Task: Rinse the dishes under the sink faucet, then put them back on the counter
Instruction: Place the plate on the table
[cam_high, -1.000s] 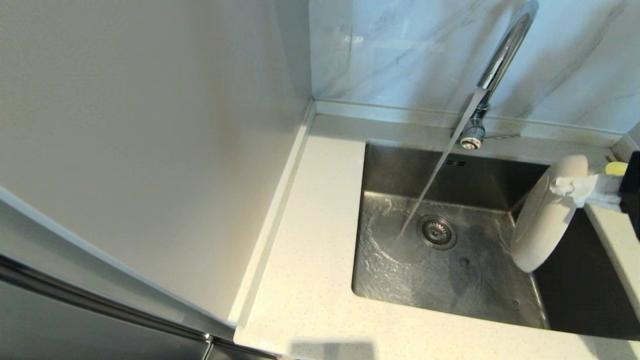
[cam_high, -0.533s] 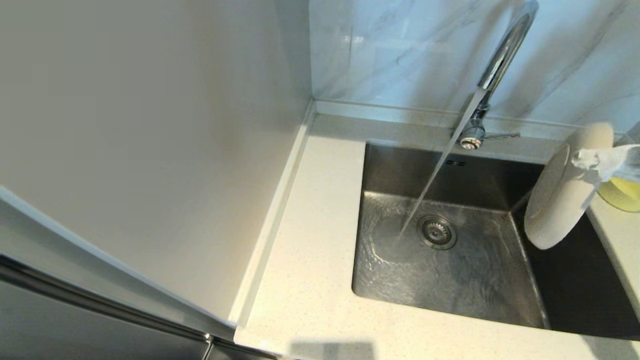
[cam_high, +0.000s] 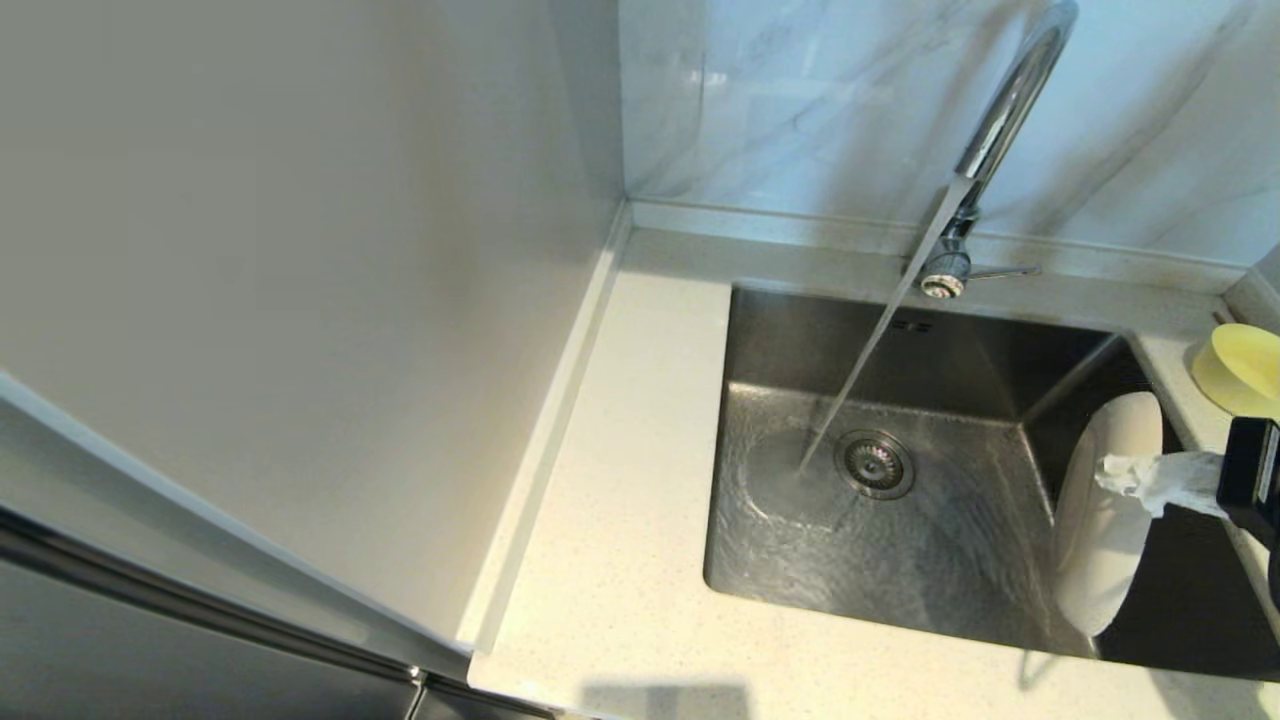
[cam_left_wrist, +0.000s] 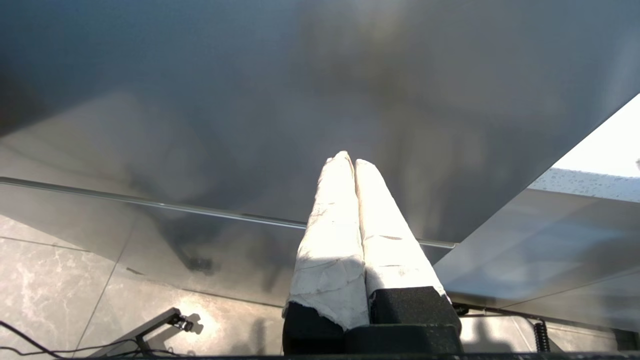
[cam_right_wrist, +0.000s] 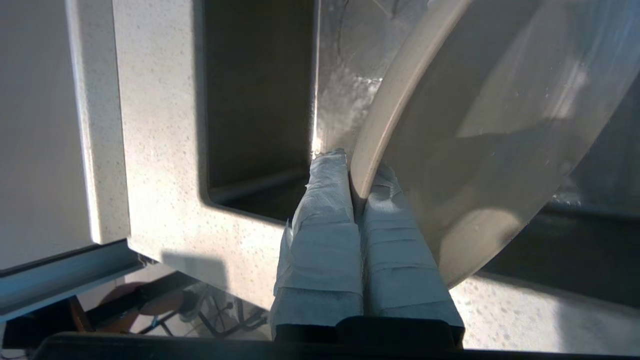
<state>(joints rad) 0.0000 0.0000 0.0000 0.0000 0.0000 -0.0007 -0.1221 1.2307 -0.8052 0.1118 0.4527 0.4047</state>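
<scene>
A cream-white dish (cam_high: 1095, 540) stands on edge over the right side of the sink (cam_high: 900, 570), well right of the water stream (cam_high: 860, 370) that falls from the sink faucet (cam_high: 1000, 120). My right gripper (cam_high: 1125, 472) is shut on the dish's upper rim. The right wrist view shows the rim of the dish (cam_right_wrist: 475, 125) pinched between the taped fingers (cam_right_wrist: 325, 210) of the right gripper (cam_right_wrist: 356, 167). A pale yellow bowl (cam_high: 1240, 368) sits on the counter (cam_high: 640, 450) to the right of the sink. My left gripper (cam_left_wrist: 348, 161) is shut and empty, parked low before a grey cabinet front.
Water runs onto the sink floor just left of the drain strainer (cam_high: 875, 462). The faucet's lever (cam_high: 1005, 271) points right. A tall pale panel (cam_high: 300, 250) walls off the counter on the left. Marble tiles rise behind the faucet.
The right gripper lifted the dish up and toward the back right, then brought it down and forward, lower in the sink. The yellow bowl now shows in part. Water keeps running.
</scene>
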